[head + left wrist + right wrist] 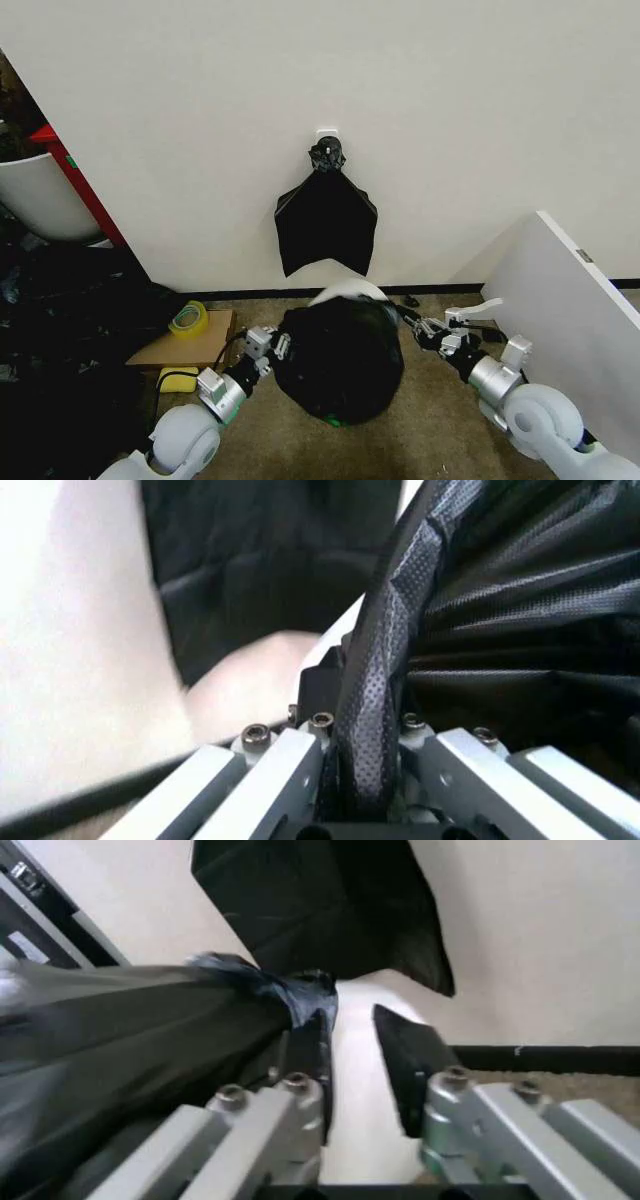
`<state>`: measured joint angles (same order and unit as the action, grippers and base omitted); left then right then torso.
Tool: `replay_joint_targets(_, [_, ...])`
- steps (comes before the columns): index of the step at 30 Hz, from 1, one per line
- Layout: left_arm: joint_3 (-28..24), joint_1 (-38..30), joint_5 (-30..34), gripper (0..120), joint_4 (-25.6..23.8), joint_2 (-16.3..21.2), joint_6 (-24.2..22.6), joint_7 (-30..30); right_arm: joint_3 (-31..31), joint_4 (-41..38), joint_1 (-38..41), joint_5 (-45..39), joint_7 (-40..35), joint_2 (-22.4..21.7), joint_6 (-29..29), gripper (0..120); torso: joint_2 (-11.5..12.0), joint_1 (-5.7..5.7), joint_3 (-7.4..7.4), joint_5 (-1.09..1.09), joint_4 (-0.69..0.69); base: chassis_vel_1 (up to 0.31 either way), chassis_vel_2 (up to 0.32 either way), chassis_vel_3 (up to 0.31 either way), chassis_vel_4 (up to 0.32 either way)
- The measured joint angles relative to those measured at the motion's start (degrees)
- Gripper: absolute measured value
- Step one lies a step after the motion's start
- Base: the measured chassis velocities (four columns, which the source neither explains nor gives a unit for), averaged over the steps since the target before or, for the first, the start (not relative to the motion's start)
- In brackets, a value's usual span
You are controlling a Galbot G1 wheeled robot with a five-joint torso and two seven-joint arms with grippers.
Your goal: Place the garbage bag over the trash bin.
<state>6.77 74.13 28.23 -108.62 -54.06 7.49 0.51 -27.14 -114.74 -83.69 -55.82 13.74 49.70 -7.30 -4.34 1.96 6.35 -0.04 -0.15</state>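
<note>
Head view: trash bin (345, 292) stands on the carpet against the wall, directly under the knotted black bundle of bags (326, 226) hanging on the wall; only the far arc of its white rim is bare. The garbage bag (340, 358) is draped over the bin, crinkled and glossy, covering the near side and most of the opening.

Left gripper (276, 345) is at the bag's left edge, touching it; left wrist view shows a twisted band of the garbage bag (372, 705) running between its 2 fingers, jaws closed down on the film; bin's white wall (250, 682) just beyond.

Right gripper (420, 326) is at the bag's right edge, near the bin rim; in the right wrist view its 2 dark fingers (410, 1057) stand parted, with a clear gap between them; the stretched bag (140, 1012) lies bunched against the outer face of 1 finger, not clamped between the pair; the bin rim (360, 1087) shows pale through the gap.

Surroundings: yellow tape roll (187, 318) on a flat cardboard piece (185, 345) left of the bin; leaning white board (570, 310) to the right; heap of rumpled black plastic (60, 330) far left.
</note>
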Motion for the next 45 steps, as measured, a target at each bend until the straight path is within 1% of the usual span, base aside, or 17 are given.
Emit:
replay_joint_targets(3, [0.0, -0.4, 1.0, 0, 0.0, -0.3, -2.0, -2.1, -1.7, -1.5, -1.6, 0.5, -0.4, 0.2, 0.0, 29, 0.0, 0.0, 0.0, 0.01, 0.0, 0.0, 0.0, 0.0, 0.0])
replay_joint_targets(6, [-0.1, -1.0, 3.9, 0, -0.6, -1.8, -6.2, -8.9, -3.1, -6.0, -3.9, 3.4, -4.2, 1.0, -0.3, 43, 0.0, 0.0, 0.0, 0.0, -0.02, 0.0, 0.0, 0.0, 0.0])
replay_joint_targets(7, [-0.1, -1.0, 3.9, 0, -0.6, -1.8, -6.2, -8.9, -3.1, -6.0, -3.9, 3.4, -4.2, 1.0, -0.3, 43, 0.0, 0.0, 0.0, 0.0, -0.02, 0.0, 0.0, 0.0, 0.0])
replay_joint_targets(8, [-0.3, -1.1, 5.3, 0, -1.0, -2.5, -7.7, -12.2, -2.7, -8.8, -4.3, 6.9, -7.4, 1.5, -0.6, 49, 0.0, 0.0, 0.0, 0.01, 0.01, 0.0, 0.0, 0.0, 0.0])
replay_joint_targets(10, [-0.6, -1.4, 6.3, 0, -1.2, -3.1, -8.8, -14.7, -2.1, -11.0, -4.9, 9.0, -9.6, 1.9, -1.1, 48, 0.0, 0.0, 0.0, 0.01, 0.03, 0.0, 0.0, 0.0, 0.0])
replay_joint_targets(12, [-1.5, -2.3, 7.5, 0, -1.7, -4.7, -10.4, -19.0, -0.1, -16.4, -6.2, 12.0, -14.3, 3.2, -4.1, 38, 0.0, 0.0, 0.0, -0.01, 0.01, 0.0, 0.0, 0.0, 0.0])
replay_joint_targets(14, [-3.4, -3.5, 7.5, 0, -1.9, -6.0, -11.2, -21.5, 3.9, -21.2, -6.2, 12.9, -21.9, 5.2, -10.8, 30, 0.0, 0.0, -0.01, -0.01, 0.0, 0.0, 0.0, 0.0, 0.0])
replay_joint_targets(15, [-3.4, -3.5, 7.5, 0, -1.9, -6.0, -11.2, -21.5, 3.9, -21.2, -6.2, 12.9, -21.9, 5.2, -10.8, 30, 0.0, 0.0, -0.01, -0.01, 0.0, 0.0, 0.0, 0.0, 0.0])
replay_joint_targets(18, [-7.3, -5.1, 6.6, 0, -1.6, -7.0, -12.1, -23.1, 10.2, -22.3, -4.7, 14.2, -28.1, 7.3, -16.3, 15, 0.0, 0.0, 0.0, 0.01, 0.0, 0.0, 0.0, 0.0, 0.0])
replay_joint_targets(20, [-8.1, -5.4, 6.3, 0, -1.4, -7.2, -12.2, -23.4, 11.4, -22.1, -4.4, 14.8, -28.8, 7.7, -17.1, 11, 0.0, 0.0, 0.0, 0.0, 0.0, 0.0, 0.0, 0.0, 0.0])
replay_joint_targets(23, [-11.6, -7.3, 4.7, 0, -0.2, -8.5, -12.8, -24.6, 16.2, -19.4, -3.0, 18.0, -33.5, 11.1, -20.4, 0, 0.0, 0.0, 0.0, -0.01, -0.02, 0.0, 0.0, 0.0, 0.0])
replay_joint_targets(28, [-14.1, -7.6, 0.4, 0, 0.7, -9.8, -12.8, -25.6, 22.4, -11.3, 1.9, 20.6, -41.1, 16.2, -22.6, 0, 0.0, 0.0, 0.0, 0.01, 0.01, 0.0, 0.0, 0.0, 0.0])
replay_joint_targets(31, [-14.3, -7.5, 0.0, 0, 0.7, -9.8, -12.8, -25.6, 23.3, -9.8, 2.9, 20.9, -42.3, 17.0, -22.8, 0, 0.0, 0.0, 0.0, 0.02, 0.01, 0.0, 0.0, 0.0, 0.0])
replay_joint_targets(32, [-14.8, -6.7, -1.3, 0, 0.5, -9.9, -12.8, -25.6, 25.6, -5.3, 6.5, 22.0, -45.5, 19.8, -22.9, 0, 0.0, 0.0, 0.01, -0.01, 0.01, 0.0, 0.0, 0.0, 0.0])
replay_joint_targets(34, [-15.1, -6.1, -2.8, 0, 0.1, -9.9, -12.7, -25.5, 27.9, -1.8, 10.2, 22.5, -48.9, 22.6, -23.0, 0, 0.0, 0.0, 0.0, -0.01, 0.01, 0.0, 0.0, 0.0, 0.0])
replay_joint_targets(39, [-16.4, -5.6, -4.2, 0, -0.6, -10.0, -12.6, -25.0, 30.1, 3.8, 14.1, 27.3, -50.5, 26.4, -22.7, 0, 0.0, 0.0, 0.01, 0.0, 0.0, 0.0, 0.0, 0.0, 0.0])
replay_joint_targets(45, [-17.2, -4.1, -4.3, 0, -3.2, -9.8, -12.4, -23.6, 32.1, 8.4, 16.7, 28.7, -54.3, 30.4, -23.7, 0, 0.0, 0.0, 0.0, 0.0, 0.01, 0.0, 0.0, 0.0, 0.0])
